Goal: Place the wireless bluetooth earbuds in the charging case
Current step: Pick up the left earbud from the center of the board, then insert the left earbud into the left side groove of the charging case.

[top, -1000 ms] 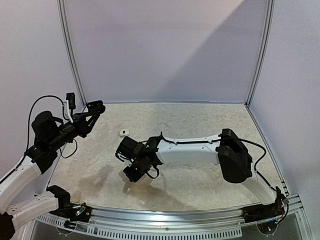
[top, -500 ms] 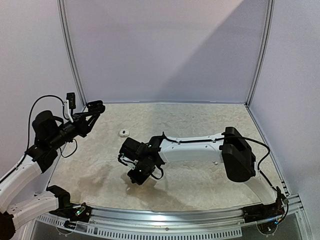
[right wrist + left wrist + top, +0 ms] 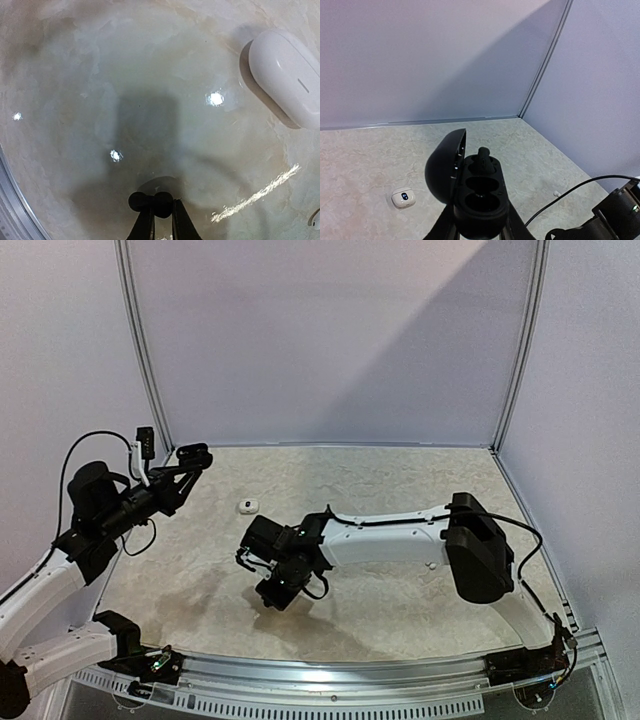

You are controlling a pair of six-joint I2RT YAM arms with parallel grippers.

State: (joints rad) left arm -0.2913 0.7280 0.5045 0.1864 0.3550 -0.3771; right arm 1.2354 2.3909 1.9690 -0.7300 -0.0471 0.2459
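Nearest, well to the near right of the open black charging case [image 3: 480, 221], the right pincer [image 3: 159, 214] hung low over the table [image 3: 75, 100], jaws drawn almost together and pinching 1 black earbud [image 3: 146, 201] at their tips. A closed white case [image 3: 286, 75] lay close by. By that, the pick looked done and the carry was in hand. The next move called for a lift, a swing toward the charging case, and lining the earbud over an empty well [image 3: 481, 202]. Between them a small white oval item [image 3: 246, 505] lay on otherwise open table.

The left pincer [image 3: 183, 466] clamped the charging case from below, lid [image 3: 445, 165] up, with 1 seated black bud [image 3: 482, 159] in its far well. The side wall [image 3: 60, 360] stood just left of the charging case and the back wall [image 3: 320, 340] beyond, so the approach looked freest from its right.
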